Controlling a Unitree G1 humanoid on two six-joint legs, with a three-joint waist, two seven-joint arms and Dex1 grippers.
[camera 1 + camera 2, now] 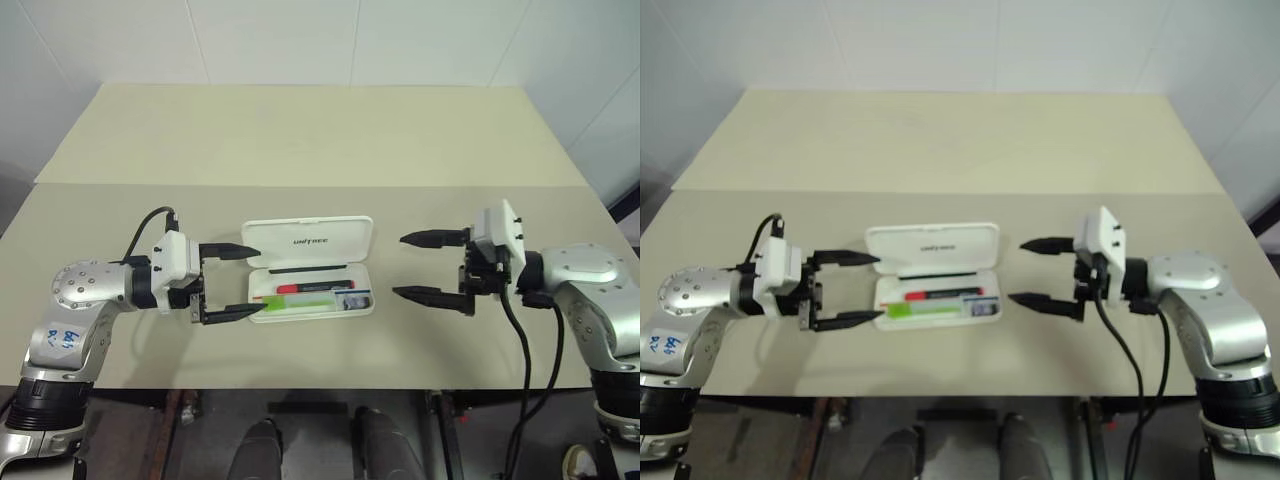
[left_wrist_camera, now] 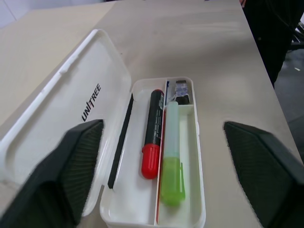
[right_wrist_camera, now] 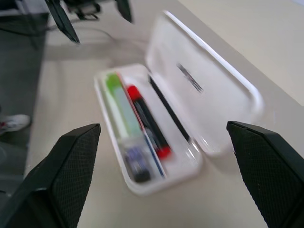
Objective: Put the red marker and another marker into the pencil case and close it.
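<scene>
**Both markers in the open case, my grippers free on either side**

The case (image 1: 312, 270) lay open on the table (image 1: 300, 140), its lid tipped back on the far side with the logo showing on the inner face. The red marker (image 2: 153, 133) lay lengthwise in the tray, on the lid side. The green marker (image 2: 172, 168) lay just beside it on the near side, the two parallel and divided by a thin rib. A small dark object (image 2: 182, 89) sat in the end compartment of the tray, at my right; I could not tell what it was.

My left gripper (image 1: 238, 282) hung at the left end of the case, pointing across towards it, fingers spread wide and holding nothing; the near fingertip was level with the tray's corner, but I could not tell whether it touched. My right gripper (image 1: 422, 266) hung apart from the right end of the case, pointing back at it, fingers also wide apart and empty.
</scene>
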